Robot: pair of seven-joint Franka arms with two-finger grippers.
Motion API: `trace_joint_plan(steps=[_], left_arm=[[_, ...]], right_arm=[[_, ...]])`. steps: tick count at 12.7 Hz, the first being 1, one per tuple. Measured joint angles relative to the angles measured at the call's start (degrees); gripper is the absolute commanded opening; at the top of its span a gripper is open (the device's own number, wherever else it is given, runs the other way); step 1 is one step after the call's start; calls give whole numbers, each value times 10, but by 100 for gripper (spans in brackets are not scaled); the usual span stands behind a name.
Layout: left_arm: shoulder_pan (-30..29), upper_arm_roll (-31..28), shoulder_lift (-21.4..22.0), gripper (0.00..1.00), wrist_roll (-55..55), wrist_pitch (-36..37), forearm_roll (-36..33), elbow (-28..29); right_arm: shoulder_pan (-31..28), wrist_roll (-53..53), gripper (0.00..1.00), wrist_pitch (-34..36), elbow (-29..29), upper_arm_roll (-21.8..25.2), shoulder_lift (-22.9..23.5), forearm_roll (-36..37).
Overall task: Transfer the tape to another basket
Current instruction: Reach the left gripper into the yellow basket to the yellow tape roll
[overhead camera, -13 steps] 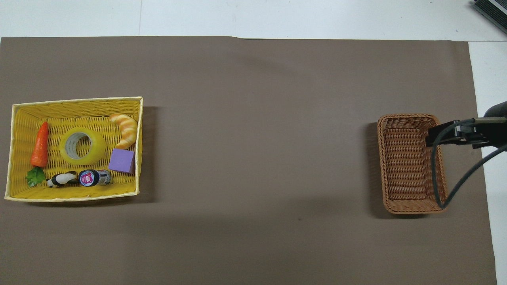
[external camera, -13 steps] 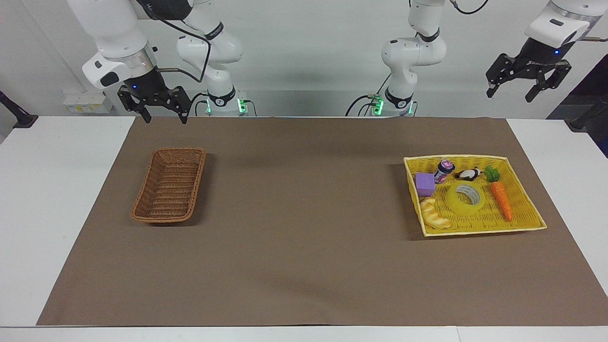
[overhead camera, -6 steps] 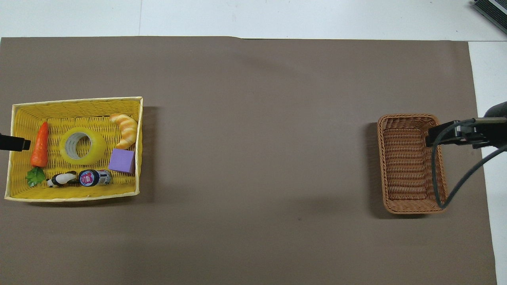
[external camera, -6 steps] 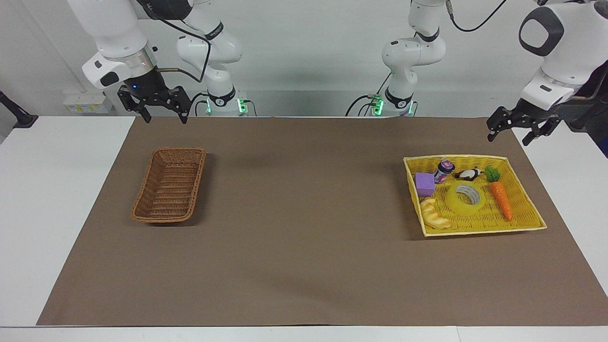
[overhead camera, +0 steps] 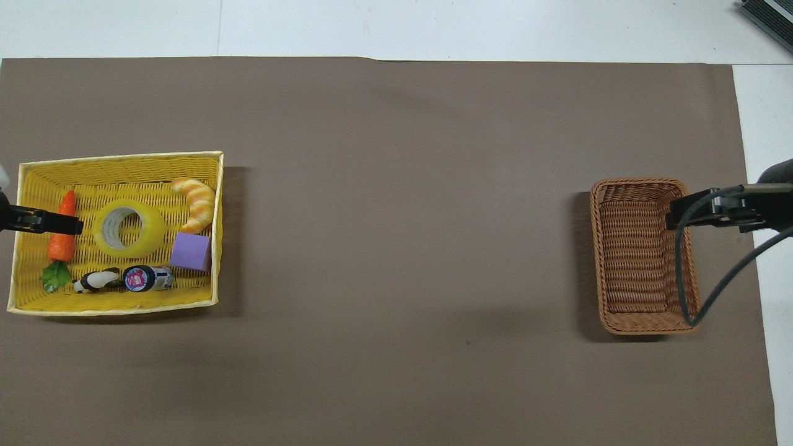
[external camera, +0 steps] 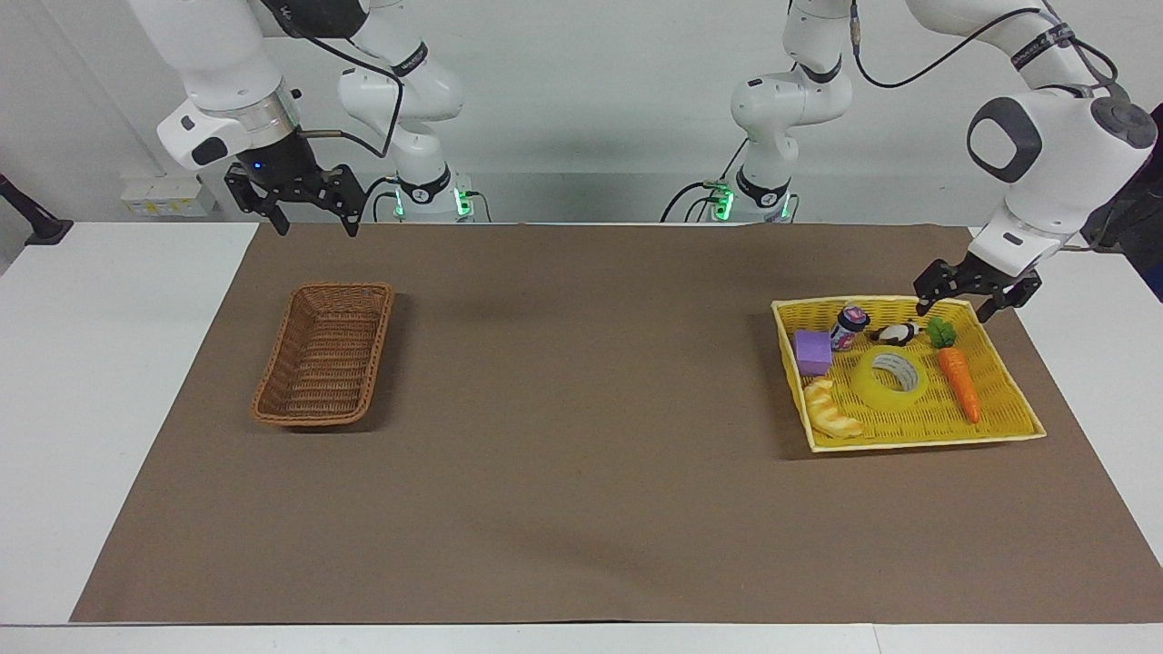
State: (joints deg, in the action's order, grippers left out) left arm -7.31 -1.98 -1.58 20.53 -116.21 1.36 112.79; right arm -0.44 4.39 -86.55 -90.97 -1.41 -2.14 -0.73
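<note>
Translucent yellow tape roll lies in yellow mesh tray. Left claw released, empty, over tray's robot-side rim. Right claw released, waiting near the brown wicker basket.

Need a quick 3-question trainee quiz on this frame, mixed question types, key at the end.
1. True or false: the tape already lies in the brown basket.
2. Which thing in the yellow tray lies between the tape and the left tool in the overhead view? A) the carrot B) the purple block C) the croissant
3. Fill in: the right tool waits open above the table's edge, near the ___ basket.

Key: 1 false, the tape lies flat in the yellow tray. 2 A. 3 brown.
</note>
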Motion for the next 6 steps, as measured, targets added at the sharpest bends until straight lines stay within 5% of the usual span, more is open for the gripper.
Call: trace_joint_plan(steps=[6], left_arm=[[-21,0,-75,100,0,-145,2,57]], right_arm=[[-2,0,100,0,0,1,0,0]])
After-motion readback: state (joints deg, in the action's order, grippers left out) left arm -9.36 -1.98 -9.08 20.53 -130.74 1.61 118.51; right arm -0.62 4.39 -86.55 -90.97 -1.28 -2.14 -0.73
